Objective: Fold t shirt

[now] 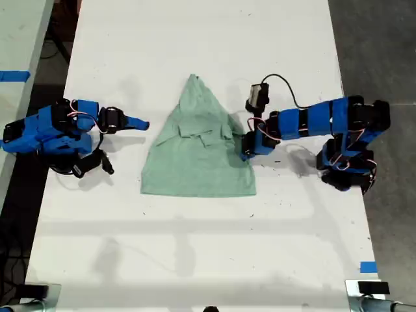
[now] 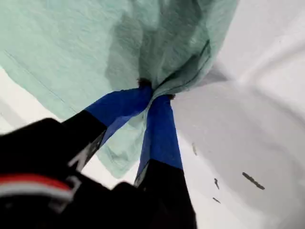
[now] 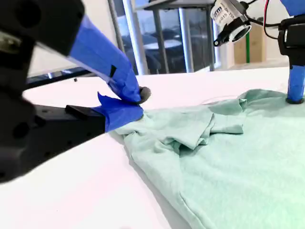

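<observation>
Exterior view shows the pale mint-green, roughly triangular cloth t shirt [image 1: 198, 153] lying flat in the middle of the long white table [image 1: 195, 260]. Its point aims toward the table's far end and its wide straight hem toward the near end, so its long axis runs along the table's length. A small folded flap sits near its middle.

Our first gripper [image 1: 246, 148] is at the shirt's edge on the exterior view's right; in the first wrist view its blue-taped jaws are pinched together on a bunched bit of the shirt's edge [image 2: 157, 93].

Our second gripper [image 1: 144, 123] rests on the table beside the shirt's opposite edge, apart from it; its jaws are nearly together, holding nothing [image 3: 131, 102].

A blue tape strip [image 1: 368, 267] lies near the table's near corner.
</observation>
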Motion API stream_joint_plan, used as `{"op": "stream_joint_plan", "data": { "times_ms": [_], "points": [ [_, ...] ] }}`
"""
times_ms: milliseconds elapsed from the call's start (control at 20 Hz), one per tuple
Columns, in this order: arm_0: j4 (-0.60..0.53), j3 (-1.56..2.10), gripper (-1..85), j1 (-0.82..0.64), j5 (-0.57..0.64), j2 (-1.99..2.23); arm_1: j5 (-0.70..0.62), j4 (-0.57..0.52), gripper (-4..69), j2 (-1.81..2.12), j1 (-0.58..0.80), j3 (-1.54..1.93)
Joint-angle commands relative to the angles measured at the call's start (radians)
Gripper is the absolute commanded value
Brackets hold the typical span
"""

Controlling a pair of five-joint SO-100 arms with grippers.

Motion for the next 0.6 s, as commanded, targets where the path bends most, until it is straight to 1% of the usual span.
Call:
{"op": "stream_joint_plan", "data": {
  "times_ms": [0, 150, 250, 300, 350, 400, 450, 500, 550],
  "points": [
    [0.002, 0.009, -0.1, -0.008, -0.017, 0.009, -0.089, 0.066, 0.7, 0.025, -0.009, -0.25],
    [0.002, 0.009, -0.1, -0.008, -0.017, 0.009, -0.193, 0.081, 0.7, -0.153, -0.058, -0.594],
    [0.002, 0.009, -0.1, -0.008, -0.017, 0.009, -0.258, -0.002, 0.7, -0.262, -0.089, -0.706],
    [0.002, 0.009, -0.1, -0.008, -0.017, 0.009, -0.264, -0.052, 0.7, -0.302, -0.092, -0.718],
    [0.002, 0.009, -0.1, -0.008, -0.017, 0.009, -0.262, -0.101, 3.9, -0.333, -0.091, -0.712],
    [0.002, 0.009, -0.1, -0.008, -0.017, 0.009, -0.264, -0.138, 19.6, -0.362, -0.087, -0.712],
    [0.002, 0.009, -0.1, -0.008, -0.017, 0.009, -0.27, -0.158, 25.8, -0.379, -0.087, -0.712],
    [0.002, 0.009, -0.1, -0.008, -0.015, 0.009, -0.275, -0.161, 29.5, -0.382, -0.086, -0.712],
    [0.002, 0.008, -0.1, -0.006, -0.015, 0.009, -0.281, -0.141, 29.4, -0.371, -0.083, -0.712]
  ]
}}
